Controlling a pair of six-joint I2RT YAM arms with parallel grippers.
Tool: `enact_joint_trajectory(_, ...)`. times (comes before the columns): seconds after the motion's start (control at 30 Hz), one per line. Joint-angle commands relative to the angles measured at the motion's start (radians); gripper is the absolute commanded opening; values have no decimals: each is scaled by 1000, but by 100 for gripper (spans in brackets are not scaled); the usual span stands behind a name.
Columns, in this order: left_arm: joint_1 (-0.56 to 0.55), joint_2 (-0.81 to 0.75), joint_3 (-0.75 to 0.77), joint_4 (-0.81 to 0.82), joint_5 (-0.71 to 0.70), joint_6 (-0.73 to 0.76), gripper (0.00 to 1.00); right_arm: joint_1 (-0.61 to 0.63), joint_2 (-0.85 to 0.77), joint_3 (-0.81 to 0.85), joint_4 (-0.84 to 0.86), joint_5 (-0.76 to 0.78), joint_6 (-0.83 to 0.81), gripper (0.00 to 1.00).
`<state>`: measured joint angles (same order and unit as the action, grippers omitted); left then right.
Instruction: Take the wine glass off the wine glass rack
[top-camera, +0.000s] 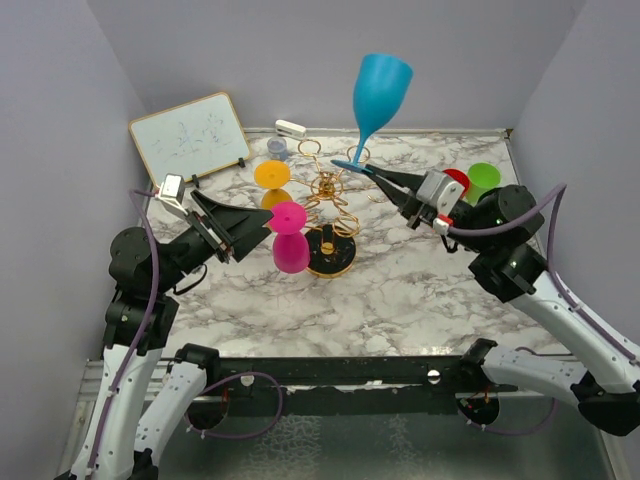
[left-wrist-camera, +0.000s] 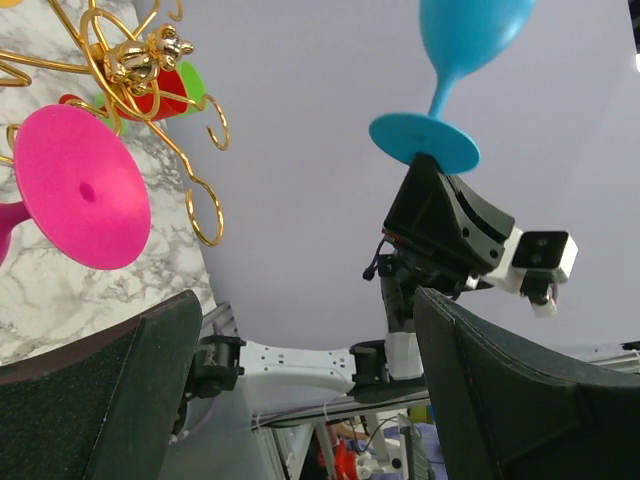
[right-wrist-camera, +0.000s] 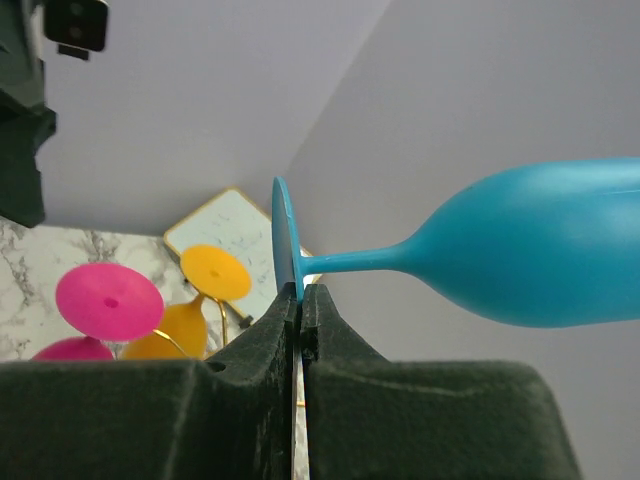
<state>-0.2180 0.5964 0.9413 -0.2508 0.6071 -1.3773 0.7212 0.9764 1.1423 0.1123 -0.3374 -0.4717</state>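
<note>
A blue wine glass (top-camera: 380, 90) (left-wrist-camera: 465, 40) (right-wrist-camera: 540, 250) is held upright in the air above and to the right of the gold wine glass rack (top-camera: 330, 195) (left-wrist-camera: 140, 60). My right gripper (top-camera: 365, 168) (right-wrist-camera: 301, 292) is shut on the rim of its round foot. A pink glass (top-camera: 290, 240) (left-wrist-camera: 80, 185) and an orange glass (top-camera: 272, 180) (right-wrist-camera: 215, 272) hang upside down on the rack's left arms. To the left of the pink glass, my left gripper (top-camera: 262, 232) (left-wrist-camera: 305, 300) stands open with nothing between its fingers.
A small whiteboard (top-camera: 190, 135) leans at the back left. A red cup (top-camera: 457, 180) and a green cup (top-camera: 484, 180) stand at the right behind my right arm. A small grey cup (top-camera: 277, 148) and a white object (top-camera: 290, 128) lie near the back wall.
</note>
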Motion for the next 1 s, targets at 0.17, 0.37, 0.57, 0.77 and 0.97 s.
enact_joint_trajectory(0.17, -2, 6, 41, 44, 34, -106, 87, 323, 86, 16, 78, 263, -322, 1)
enact_joint_trajectory(0.37, -2, -6, 32, 30, 42, -147, 87, 496, 129, -39, 194, 416, -460, 1)
enact_joint_trajectory(0.57, -2, -47, -1, 27, 10, -210, 87, 619, 168, -112, 302, 534, -617, 1)
enact_joint_trajectory(0.77, -2, -74, -51, 44, 11, -262, 77, 683, 214, -159, 368, 597, -691, 1)
enact_joint_trajectory(0.97, -2, -84, -62, 54, 20, -269, 40, 723, 262, -205, 479, 641, -774, 1)
